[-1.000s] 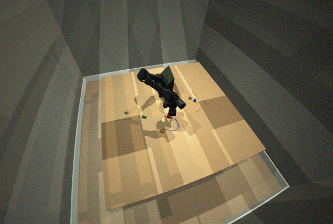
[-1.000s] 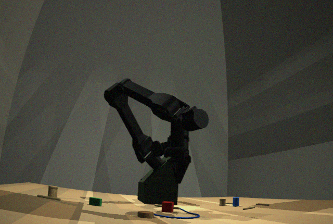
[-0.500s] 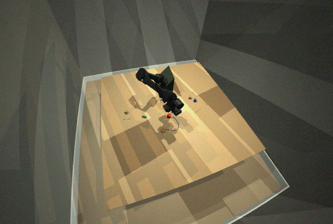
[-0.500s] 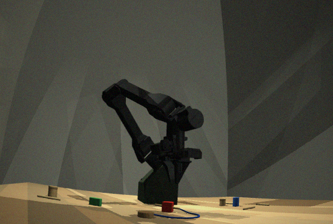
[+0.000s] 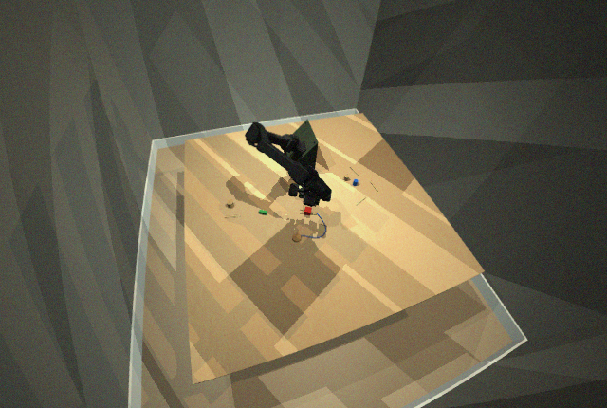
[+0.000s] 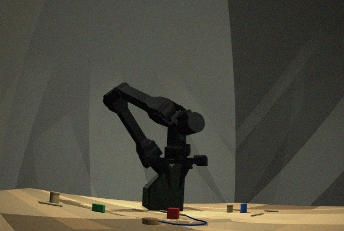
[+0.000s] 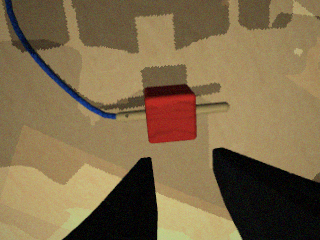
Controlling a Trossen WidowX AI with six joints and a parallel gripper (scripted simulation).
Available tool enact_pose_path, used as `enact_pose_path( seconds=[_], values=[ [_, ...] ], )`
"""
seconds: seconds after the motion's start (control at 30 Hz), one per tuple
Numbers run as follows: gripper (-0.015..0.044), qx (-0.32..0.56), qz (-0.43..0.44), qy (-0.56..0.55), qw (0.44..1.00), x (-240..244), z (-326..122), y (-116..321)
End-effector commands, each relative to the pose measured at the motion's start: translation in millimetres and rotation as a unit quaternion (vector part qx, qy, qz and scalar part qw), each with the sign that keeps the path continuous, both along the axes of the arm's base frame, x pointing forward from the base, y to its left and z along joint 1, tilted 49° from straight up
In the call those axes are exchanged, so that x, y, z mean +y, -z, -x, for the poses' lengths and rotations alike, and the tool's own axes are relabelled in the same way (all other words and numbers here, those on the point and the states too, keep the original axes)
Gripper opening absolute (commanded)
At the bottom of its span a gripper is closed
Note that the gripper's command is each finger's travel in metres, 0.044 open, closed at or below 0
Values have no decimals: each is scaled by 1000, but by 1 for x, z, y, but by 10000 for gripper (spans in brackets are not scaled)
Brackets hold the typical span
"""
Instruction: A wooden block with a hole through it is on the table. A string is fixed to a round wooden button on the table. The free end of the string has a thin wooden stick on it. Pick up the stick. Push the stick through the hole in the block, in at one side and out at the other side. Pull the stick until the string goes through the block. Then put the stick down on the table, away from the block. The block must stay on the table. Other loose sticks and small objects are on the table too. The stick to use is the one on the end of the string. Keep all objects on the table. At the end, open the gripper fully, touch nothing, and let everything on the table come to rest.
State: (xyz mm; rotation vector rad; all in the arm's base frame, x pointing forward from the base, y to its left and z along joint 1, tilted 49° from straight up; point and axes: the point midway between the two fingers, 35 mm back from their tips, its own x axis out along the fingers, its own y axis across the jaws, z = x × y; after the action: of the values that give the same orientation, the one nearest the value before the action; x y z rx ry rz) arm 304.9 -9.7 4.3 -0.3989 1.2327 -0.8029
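Observation:
The red block (image 5: pixel 307 210) (image 6: pixel 173 213) (image 7: pixel 171 117) stands on the table. The stick (image 7: pixel 212 107) runs through its hole and shows on both sides. In the wrist view its free end sticks out to the right, and its string end comes out at the left. The blue string (image 5: pixel 325 229) (image 6: pixel 188 224) (image 7: pixel 65 86) curves from there to the round button (image 5: pixel 296 237) (image 6: pixel 150 221), all outside the block. My gripper (image 7: pixel 182 163) is partly open and empty, above the table. In the wrist view its fingertips lie below the block and touch nothing.
A green block (image 5: pixel 263 212) (image 6: pixel 98 207), a wooden cylinder (image 5: pixel 229 204) (image 6: pixel 54 197) and a loose stick (image 6: pixel 50 203) lie to the left. A blue block (image 5: pixel 355 181) (image 6: pixel 243 208), a smaller cylinder (image 5: pixel 346 178) (image 6: pixel 229 208) and loose sticks (image 5: pixel 360 201) (image 6: pixel 257 214) lie to the right.

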Motion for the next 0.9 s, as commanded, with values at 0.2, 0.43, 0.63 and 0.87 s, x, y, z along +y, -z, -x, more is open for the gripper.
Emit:
enact_pose_path(
  seconds=[0.2,0.43,0.63,0.87],
  values=[
    [120,395,68,-360,843,-15,9,-15],
    [120,505,84,-459,726,-19,12,-19],
    [120,524,86,-476,701,-20,12,-19],
    [120,524,86,-476,701,-20,12,-19]
  ],
)
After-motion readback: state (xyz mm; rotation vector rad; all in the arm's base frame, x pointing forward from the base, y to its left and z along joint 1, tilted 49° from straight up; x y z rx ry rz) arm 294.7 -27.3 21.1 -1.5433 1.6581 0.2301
